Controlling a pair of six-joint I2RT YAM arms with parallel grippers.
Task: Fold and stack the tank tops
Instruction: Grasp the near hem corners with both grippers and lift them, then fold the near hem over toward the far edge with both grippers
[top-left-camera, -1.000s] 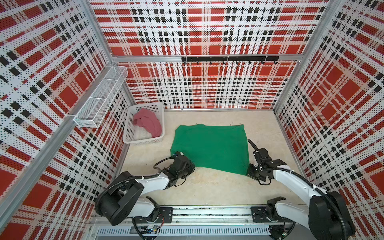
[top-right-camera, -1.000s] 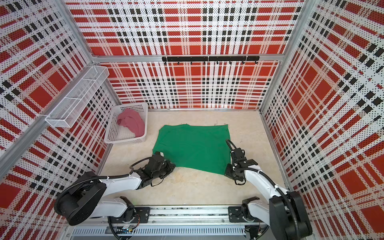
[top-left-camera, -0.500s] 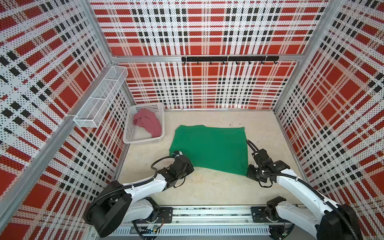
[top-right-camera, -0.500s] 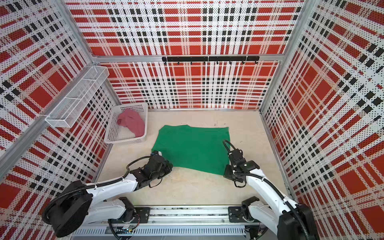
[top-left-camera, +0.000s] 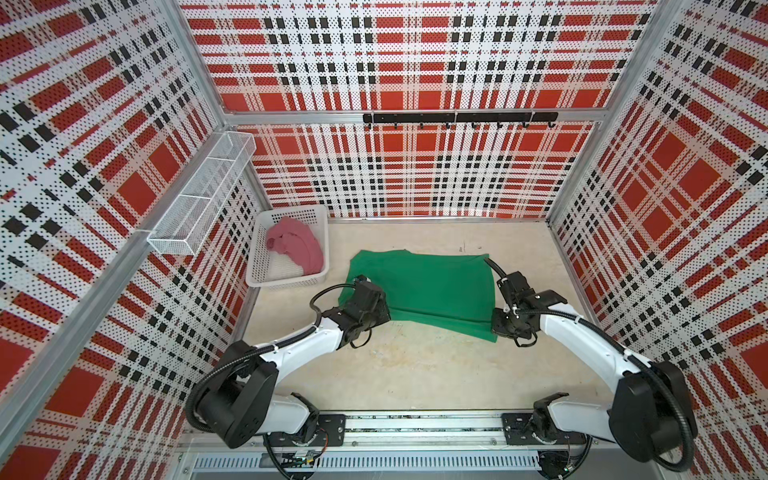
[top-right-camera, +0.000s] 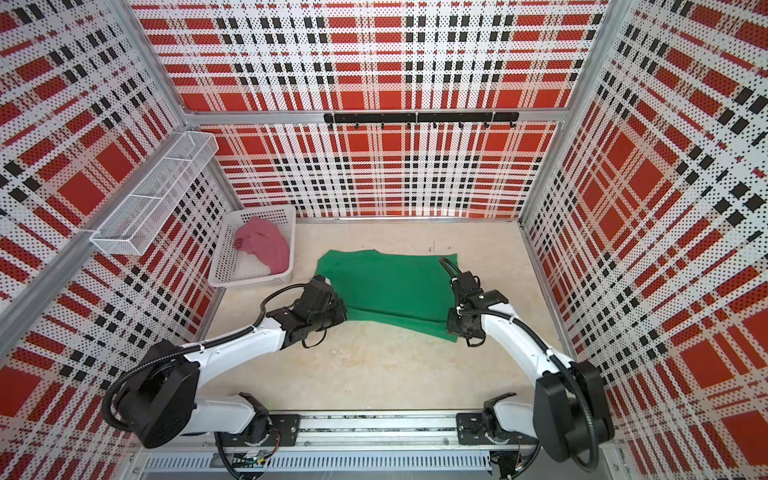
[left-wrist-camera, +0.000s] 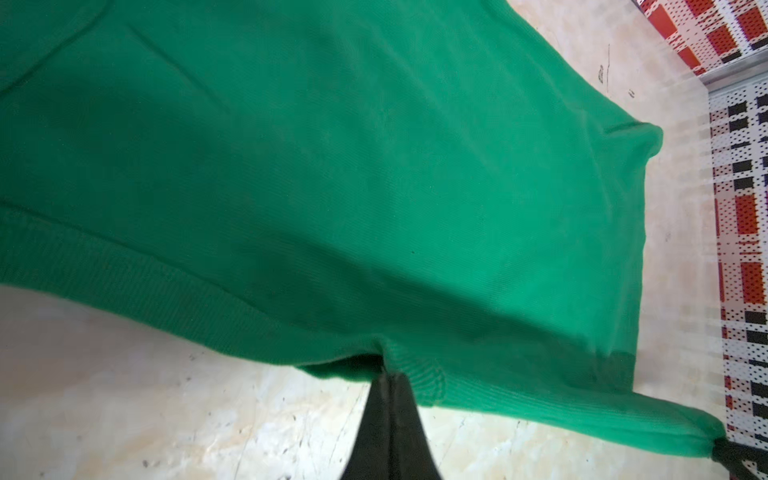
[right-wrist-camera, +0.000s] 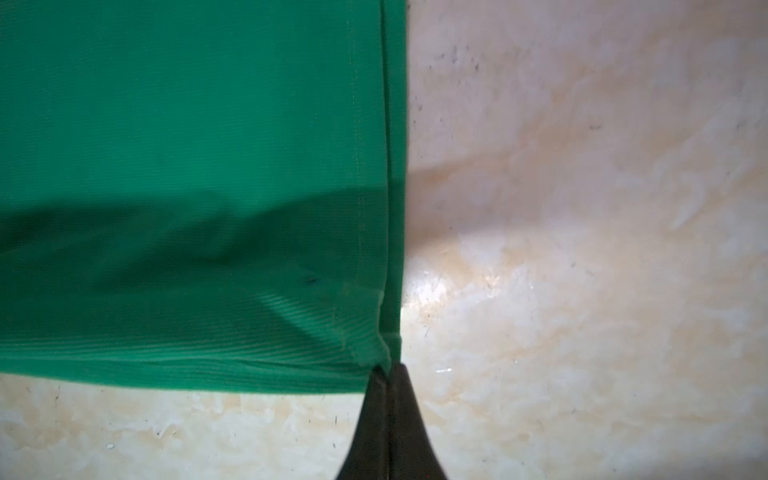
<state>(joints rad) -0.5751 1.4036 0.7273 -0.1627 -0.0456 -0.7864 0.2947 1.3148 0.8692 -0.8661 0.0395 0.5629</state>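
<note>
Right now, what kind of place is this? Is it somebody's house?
Probably a robot test booth, not a house: perforated plaid wall panels in metal frames, left arm and right arm mounted on a rail, a green tank top spread between them.

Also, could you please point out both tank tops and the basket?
green tank top (top-left-camera: 432, 291), in a top view, flat middle.
pink tank top (top-left-camera: 300, 249), in a top view, bunched middle.
white basket (top-left-camera: 286, 282), in a top view, near rim.
</note>
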